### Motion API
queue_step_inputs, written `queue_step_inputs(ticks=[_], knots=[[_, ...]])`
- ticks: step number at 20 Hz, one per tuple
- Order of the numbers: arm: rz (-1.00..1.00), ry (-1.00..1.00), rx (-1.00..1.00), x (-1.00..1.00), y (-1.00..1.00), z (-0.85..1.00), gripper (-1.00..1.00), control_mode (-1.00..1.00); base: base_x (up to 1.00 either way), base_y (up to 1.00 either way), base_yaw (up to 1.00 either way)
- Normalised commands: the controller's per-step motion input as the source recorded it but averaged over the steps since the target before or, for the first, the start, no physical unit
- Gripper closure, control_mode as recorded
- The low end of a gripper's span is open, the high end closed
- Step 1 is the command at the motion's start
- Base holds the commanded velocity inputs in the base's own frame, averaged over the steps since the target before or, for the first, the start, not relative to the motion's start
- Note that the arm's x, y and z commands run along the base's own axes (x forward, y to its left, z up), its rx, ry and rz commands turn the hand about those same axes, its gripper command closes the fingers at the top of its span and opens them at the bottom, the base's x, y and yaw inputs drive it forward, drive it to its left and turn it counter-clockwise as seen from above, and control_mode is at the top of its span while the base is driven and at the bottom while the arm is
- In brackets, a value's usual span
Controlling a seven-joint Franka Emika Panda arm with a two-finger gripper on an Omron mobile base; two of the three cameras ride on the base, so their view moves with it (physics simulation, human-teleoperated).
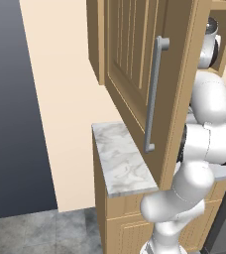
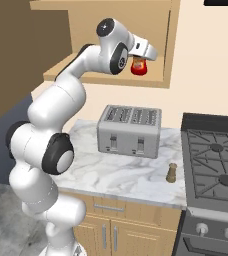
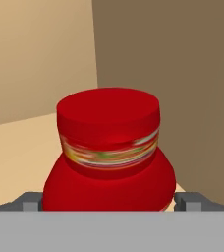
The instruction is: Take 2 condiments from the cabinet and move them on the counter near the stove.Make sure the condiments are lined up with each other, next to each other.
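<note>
Condiments first: you have the red bottle (image 3: 109,157) sitting on the cabinet (image 2: 158,30) shelf, and the wooden shaker (image 2: 172,173) already down on the counter (image 2: 121,175), just beside the stove (image 2: 216,160) at its 9 o'clock edge.

In the hand view the red bottle stands upright dead ahead, its wide lower body lying between the two fingertips (image 3: 31,203), one at 8 o'clock and one at 4 o'clock. Your gripper (image 2: 145,54) stands spread wide; the fingers flank the bottle, and you cannot tell whether either one touches it.

Mind the edges. The cabinet's side wall rises close at the bottle's 3 o'clock in the hand view, with the back wall behind it at 12, so the open shelf room lies toward 9 o'clock. In the right base view the shelf lip runs just under the bottle, and the toaster (image 2: 130,130) sits on the counter below it. Bare marble lies in front of the toaster and around the shaker.

In the left base view the cabinet door (image 1: 135,64) hangs swung open over the counter's end, its grey bar handle (image 1: 153,94) facing you, close against the arm.
</note>
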Motion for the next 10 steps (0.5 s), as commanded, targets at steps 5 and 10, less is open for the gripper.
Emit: queue_step_inputs(ticks=[5, 10], knots=[[0.00, 0.00, 0.00, 0.00, 0.00, 0.00, 1.00, -1.00, 0.00, 0.00, 0.00], [0.00, 0.00, 0.00, 0.00, 0.00, -0.02, 1.00, -1.00, 0.00, 0.00, 0.00]])
